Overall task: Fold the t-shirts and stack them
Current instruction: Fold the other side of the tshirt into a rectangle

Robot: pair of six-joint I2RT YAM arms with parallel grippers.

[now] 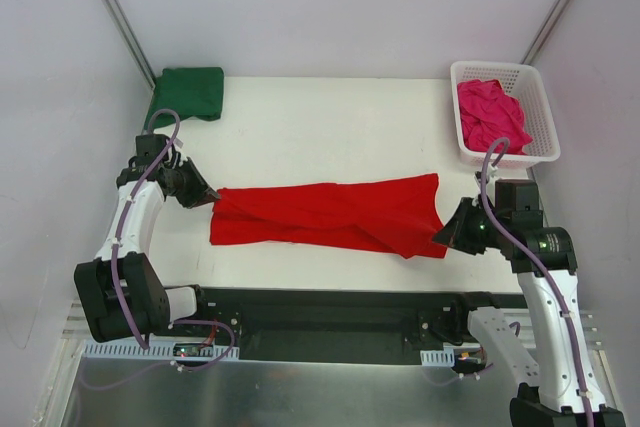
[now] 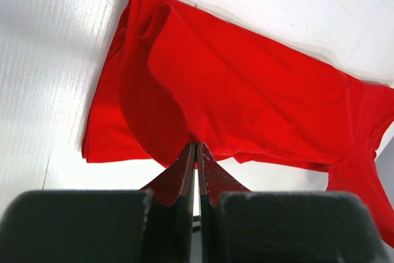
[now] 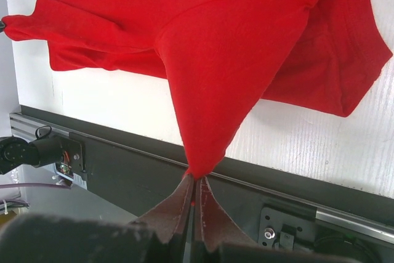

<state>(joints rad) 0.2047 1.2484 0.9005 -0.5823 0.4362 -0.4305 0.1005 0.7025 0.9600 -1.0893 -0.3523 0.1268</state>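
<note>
White desk (image 1: 320, 127): green shirt (image 1: 187, 93) folded far left, pink shirt (image 1: 488, 115) crumpled in basket (image 1: 537, 97). Red shirt (image 1: 330, 215) mid-fold, left fingers (image 2: 182, 173) and right fingers (image 3: 182, 196) both clenched on its ends.

Left end effector (image 1: 212, 197) clamped, pointing right; right end effector (image 1: 437, 236) clamped, pointing left.

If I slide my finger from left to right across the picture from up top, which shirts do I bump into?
Dark green t-shirt → red t-shirt → pink t-shirt, which is crumpled up inside the white basket.
</note>
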